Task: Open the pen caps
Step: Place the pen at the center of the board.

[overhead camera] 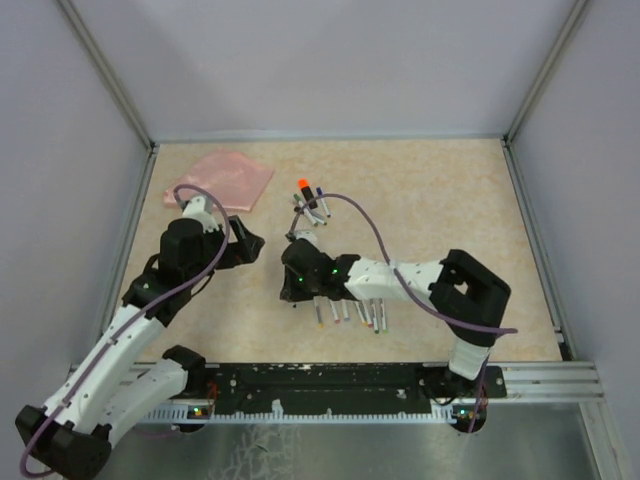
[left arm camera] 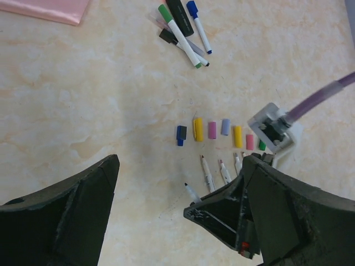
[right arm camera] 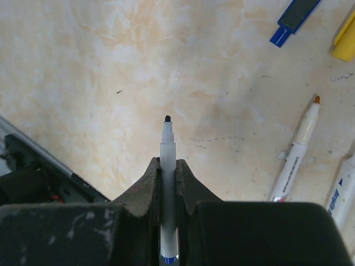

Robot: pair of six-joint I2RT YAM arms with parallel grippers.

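Take the row of pen caps [left arm camera: 212, 130] as your mark. Just in front of it, towards the arm bases, you have the uncapped pens [left arm camera: 206, 173] lying side by side. Behind it, well apart, the capped pens [left arm camera: 178, 33] lie in a heap, crossed over one another. The pouch [left arm camera: 50, 8] lies farther back still and off to the left.

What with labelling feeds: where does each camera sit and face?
Top external: above, behind the bases, looking down on the table; both arms show.
Left wrist: on left arm, facing down at pen caps; open left gripper shows.
Right wrist: facing the table; right gripper shut on uncapped pen.
Both wrist views share the blue cap.
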